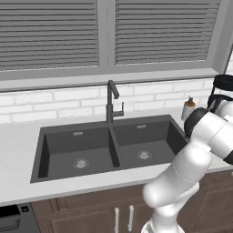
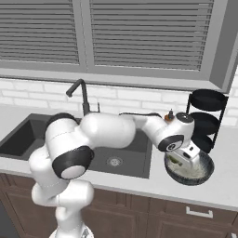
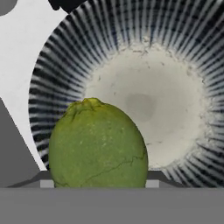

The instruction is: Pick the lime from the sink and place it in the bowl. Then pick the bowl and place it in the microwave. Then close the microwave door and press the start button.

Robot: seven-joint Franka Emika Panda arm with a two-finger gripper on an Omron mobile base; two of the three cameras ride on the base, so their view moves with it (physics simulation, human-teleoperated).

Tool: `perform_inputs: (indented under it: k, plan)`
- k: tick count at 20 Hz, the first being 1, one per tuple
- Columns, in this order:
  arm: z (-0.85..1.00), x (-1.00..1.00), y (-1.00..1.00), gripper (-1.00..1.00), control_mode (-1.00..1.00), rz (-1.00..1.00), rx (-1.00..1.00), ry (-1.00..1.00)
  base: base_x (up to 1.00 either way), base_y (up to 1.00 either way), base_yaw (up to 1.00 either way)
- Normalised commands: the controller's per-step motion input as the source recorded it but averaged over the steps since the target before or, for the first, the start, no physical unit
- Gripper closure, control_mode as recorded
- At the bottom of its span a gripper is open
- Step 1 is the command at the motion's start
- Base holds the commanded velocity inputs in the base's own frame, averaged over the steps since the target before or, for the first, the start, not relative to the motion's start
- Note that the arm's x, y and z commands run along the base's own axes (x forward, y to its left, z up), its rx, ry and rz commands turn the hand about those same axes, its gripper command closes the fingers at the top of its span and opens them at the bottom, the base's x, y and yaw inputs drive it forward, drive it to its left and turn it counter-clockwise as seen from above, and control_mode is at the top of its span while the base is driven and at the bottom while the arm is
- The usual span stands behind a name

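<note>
My gripper (image 2: 182,161) is shut on the lime (image 3: 98,144), a yellow-green fruit held between the two finger tips. It hangs just over the inside of the bowl (image 3: 65,87), which has a dark streaked wall and a pale bottom. The bowl (image 2: 204,173) stands on the white counter to the right of the sink (image 2: 28,135), and the hand reaches down into it. A bit of green lime (image 2: 173,160) shows at the bowl's left rim. Both basins of the dark sink (image 1: 63,154) hold nothing. The microwave and its door are out of view.
A dark faucet (image 1: 111,102) rises behind the sink. A black tiered rack (image 2: 208,116) stands right behind the bowl, and a small soap bottle (image 1: 188,109) sits near the wall. The counter's front edge (image 2: 186,195) runs just in front of the bowl.
</note>
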Motion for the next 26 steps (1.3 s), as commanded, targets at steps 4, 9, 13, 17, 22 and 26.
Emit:
perform_inputs:
  k: [4, 9, 13, 17, 22, 26]
  plan:
    - [-0.39, 0.03, -0.19, 1.0, -1.0, 0.0, 0.05, 0.08, 0.0, 0.0, 0.0]
    - [-0.23, 0.03, -0.09, 1.0, -1.0, 0.0, 0.04, 0.1, 0.0, 0.0, 0.0]
    - [-0.21, 0.05, -0.04, 1.0, -1.0, 0.0, 0.02, 0.11, 0.0, 0.0, 0.0]
    - [-0.25, 0.01, -0.11, -1.0, -1.0, 0.0, 0.04, 0.09, 0.0, 0.0, 0.0]
    - [-0.12, 0.0, -0.02, -1.0, -1.0, 0.0, 0.02, 0.0, 0.0, 0.0, 0.0]
    - [0.0, -0.01, 0.0, -1.0, -1.0, 0.0, 0.0, -0.01, 0.0, 0.0, 0.0]
